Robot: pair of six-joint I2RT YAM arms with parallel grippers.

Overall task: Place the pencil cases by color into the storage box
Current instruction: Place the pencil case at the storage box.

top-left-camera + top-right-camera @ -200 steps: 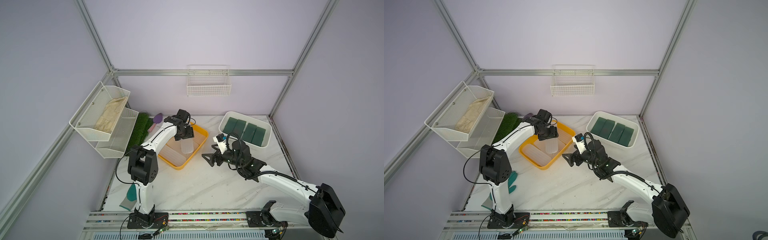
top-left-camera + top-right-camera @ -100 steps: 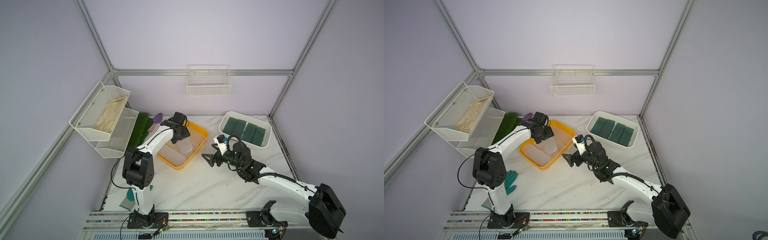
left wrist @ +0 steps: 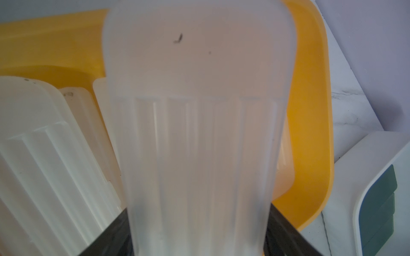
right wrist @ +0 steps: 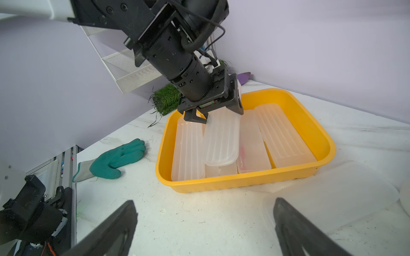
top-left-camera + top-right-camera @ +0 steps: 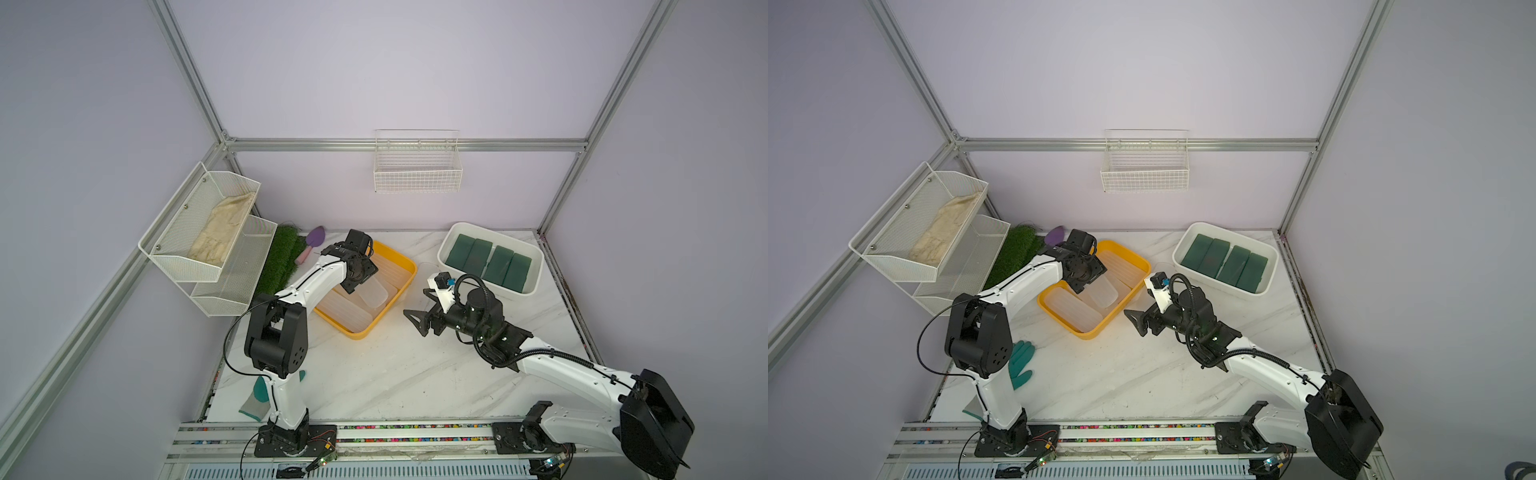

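Note:
My left gripper (image 4: 213,113) is shut on one end of a frosted clear pencil case (image 4: 221,141), which slants down into the yellow tray (image 4: 244,184) with its far end resting on the other clear cases (image 4: 188,150). In the left wrist view the held case (image 3: 197,133) fills the middle between both black fingers (image 3: 286,230). In both top views the case (image 5: 372,291) (image 5: 1102,293) hangs under the left gripper (image 5: 359,276). Dark green cases (image 5: 488,259) lie side by side in the white storage box (image 5: 536,274). Over bare table near the tray's front corner, my right gripper (image 5: 417,305) (image 4: 205,205) is open and holds nothing.
A teal glove (image 4: 115,159) lies on the table left of the tray. A clear plastic lid (image 4: 332,195) lies beside the tray near my right gripper. Artificial grass (image 5: 282,257), a purple trowel (image 5: 313,241) and a white mesh shelf (image 5: 216,245) stand at the back left.
The left gripper has shifted slightly left and lower over the yellow tray, still carrying the clear case. The right arm has barely moved.

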